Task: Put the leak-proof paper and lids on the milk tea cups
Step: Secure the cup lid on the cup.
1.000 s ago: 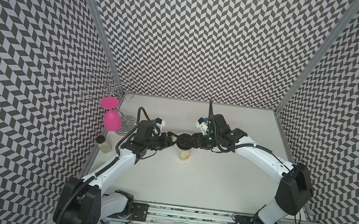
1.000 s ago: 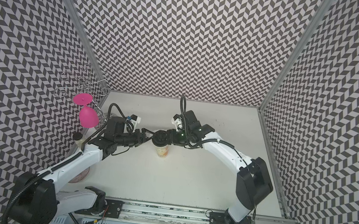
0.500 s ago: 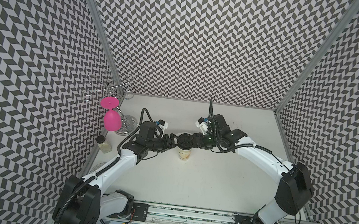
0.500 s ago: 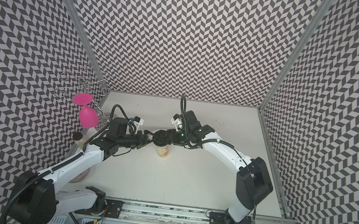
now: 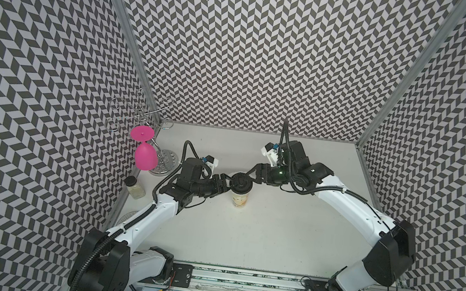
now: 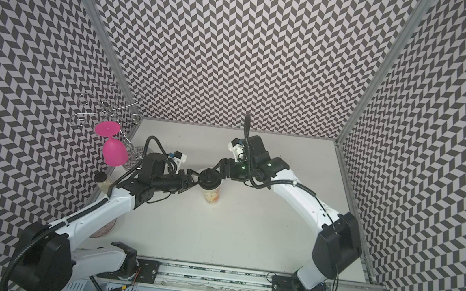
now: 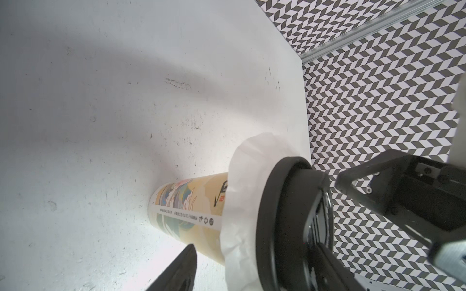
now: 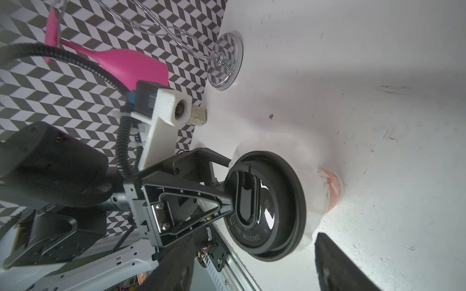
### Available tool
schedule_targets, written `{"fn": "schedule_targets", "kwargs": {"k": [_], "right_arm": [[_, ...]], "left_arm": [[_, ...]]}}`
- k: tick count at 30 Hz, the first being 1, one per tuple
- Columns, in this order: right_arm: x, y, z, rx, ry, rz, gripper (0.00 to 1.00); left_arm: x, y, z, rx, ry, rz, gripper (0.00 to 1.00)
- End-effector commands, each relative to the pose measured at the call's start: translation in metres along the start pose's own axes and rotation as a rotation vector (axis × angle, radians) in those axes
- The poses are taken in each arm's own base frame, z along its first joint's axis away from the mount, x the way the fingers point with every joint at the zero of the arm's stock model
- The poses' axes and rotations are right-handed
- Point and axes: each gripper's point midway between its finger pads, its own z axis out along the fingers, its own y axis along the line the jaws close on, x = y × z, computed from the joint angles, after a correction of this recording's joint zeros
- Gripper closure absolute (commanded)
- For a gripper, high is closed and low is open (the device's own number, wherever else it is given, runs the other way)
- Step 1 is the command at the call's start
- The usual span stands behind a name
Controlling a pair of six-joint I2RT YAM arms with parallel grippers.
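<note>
So the milk tea cup (image 5: 239, 200) is standing upright roughly in the middle of the table (image 5: 258, 246). The leak-proof paper (image 7: 242, 181) is already lying over its mouth, with the crinkly edge hanging down around the top of the cup wall. A black lid (image 5: 240, 181) is sitting on top of the paper, so the film is sandwiched between lid and rim.

The left gripper (image 5: 225, 183) is sitting at the lid's left side with its jaws straddling the rim. One finger is lying over the lid's top face and the other is hanging lower, beside the cup wall. Honestly, from here I can't tell if it's actually clamping the lid or just bracketing it.

The right gripper (image 5: 252, 176) is hanging at the opposite side of the lid, jaws spread wide and gripping nothing, fingertips close to the lid's edge.

Over by the left wall a pink goblet (image 5: 145, 156) is hanging upside down from a wire rack (image 5: 139, 113). A small jar (image 5: 135, 187) with a dark cap is standing nearby, well apart from the cup.
</note>
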Motion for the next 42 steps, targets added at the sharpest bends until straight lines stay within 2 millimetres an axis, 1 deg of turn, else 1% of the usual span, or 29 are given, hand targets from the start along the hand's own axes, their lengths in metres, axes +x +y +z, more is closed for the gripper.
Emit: {"fn": "schedule_targets", "kwargs": {"k": [1,4,10,15,27,33,36,42], "right_arm": [[0.013,-0.010,-0.001,0.000,0.009,0.032,0.32],[0.023,-0.018,0.003,0.004,0.021,0.057,0.34],[0.036,-0.019,0.014,-0.046,0.058,0.080,0.39],[0.037,-0.015,0.017,-0.083,0.066,0.085,0.40],[0.041,-0.020,0.029,-0.082,0.093,0.086,0.42],[0.043,-0.026,0.034,-0.068,0.103,0.092,0.44],[0.046,-0.031,0.037,-0.053,0.107,0.099,0.47],[0.055,-0.045,0.040,-0.004,0.124,0.122,0.48]], "left_arm": [[0.015,0.034,0.003,-0.121,0.033,-0.056,0.28],[0.015,0.034,0.004,-0.123,0.033,-0.057,0.28],[0.014,0.033,0.004,-0.122,0.030,-0.055,0.28],[0.013,0.033,0.004,-0.122,0.029,-0.055,0.28],[0.014,0.034,0.005,-0.124,0.031,-0.058,0.28],[0.013,0.034,0.005,-0.125,0.030,-0.057,0.28],[0.013,0.034,0.005,-0.125,0.030,-0.058,0.28],[0.014,0.035,0.006,-0.127,0.033,-0.058,0.28]]}}
